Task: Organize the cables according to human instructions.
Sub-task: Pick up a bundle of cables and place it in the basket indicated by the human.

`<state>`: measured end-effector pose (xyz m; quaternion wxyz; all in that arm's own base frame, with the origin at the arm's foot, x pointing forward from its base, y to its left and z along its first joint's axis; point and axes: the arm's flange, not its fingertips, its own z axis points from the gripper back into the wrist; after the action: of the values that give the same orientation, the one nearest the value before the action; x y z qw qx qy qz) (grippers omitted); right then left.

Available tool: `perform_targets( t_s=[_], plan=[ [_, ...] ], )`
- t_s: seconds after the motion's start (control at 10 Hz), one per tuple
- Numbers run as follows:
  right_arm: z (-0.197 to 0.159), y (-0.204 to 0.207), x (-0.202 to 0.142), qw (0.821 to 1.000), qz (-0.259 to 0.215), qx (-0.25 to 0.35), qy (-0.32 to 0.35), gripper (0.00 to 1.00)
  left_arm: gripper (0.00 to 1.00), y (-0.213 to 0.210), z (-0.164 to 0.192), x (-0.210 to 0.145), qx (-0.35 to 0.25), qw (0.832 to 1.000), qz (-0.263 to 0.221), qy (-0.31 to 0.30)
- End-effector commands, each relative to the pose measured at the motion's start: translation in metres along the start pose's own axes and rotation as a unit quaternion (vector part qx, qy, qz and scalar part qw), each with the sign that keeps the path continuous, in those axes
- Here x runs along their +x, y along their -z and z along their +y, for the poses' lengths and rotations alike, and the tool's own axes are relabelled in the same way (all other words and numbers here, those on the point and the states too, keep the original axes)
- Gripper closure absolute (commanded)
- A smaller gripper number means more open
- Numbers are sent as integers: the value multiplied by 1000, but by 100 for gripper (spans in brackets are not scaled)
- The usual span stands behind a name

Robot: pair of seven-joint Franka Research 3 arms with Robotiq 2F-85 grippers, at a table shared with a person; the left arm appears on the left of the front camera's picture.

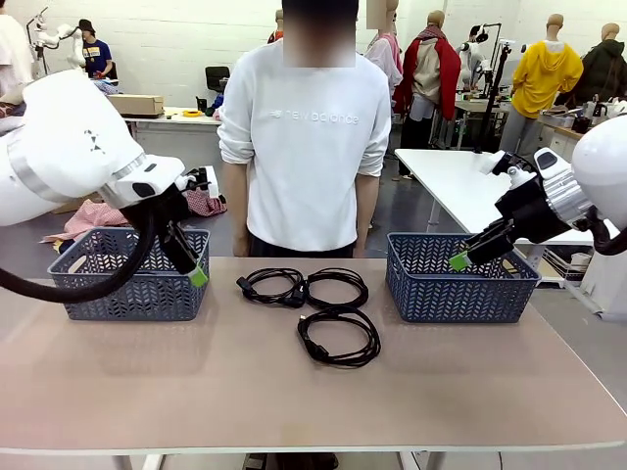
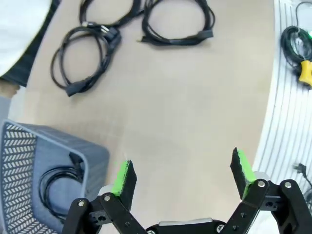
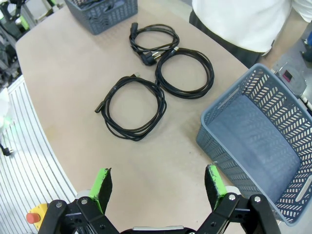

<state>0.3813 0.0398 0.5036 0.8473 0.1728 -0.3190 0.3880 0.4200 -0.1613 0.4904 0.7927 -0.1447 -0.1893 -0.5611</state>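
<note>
Three coiled black cables lie mid-table in front of the person: one at the far left, one beside it, one nearer me. The right wrist view has the same coils. Another cable lies inside the left basket. My left gripper hangs open and empty by that basket's front right corner. My right gripper is open and empty over the near left edge of the right basket, whose floor is bare.
The left basket stands at the table's far left. A person in a white sweater stands at the far edge, arms down. The table's near half is bare. Off the table edge, a yellow device with cords lies on a ribbed floor.
</note>
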Motion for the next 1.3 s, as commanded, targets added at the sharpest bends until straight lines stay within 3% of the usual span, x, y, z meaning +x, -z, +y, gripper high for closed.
perform_targets(
  t_s=[0.0, 0.1, 1.2],
  plan=[
    [-2, 1, -1, 1000, -11, 7, -10, 0, 0, 3, -15, -5, 18, 1000, -12, 8],
    [-2, 1, -1, 1000, -11, 7, -10, 0, 0, 0, 0, 0, 0, 1000, 0, 0],
    [-2, 1, -1, 1000, -11, 7, -10, 0, 0, 0, 0, 0, 0, 1000, 0, 0]
  ],
)
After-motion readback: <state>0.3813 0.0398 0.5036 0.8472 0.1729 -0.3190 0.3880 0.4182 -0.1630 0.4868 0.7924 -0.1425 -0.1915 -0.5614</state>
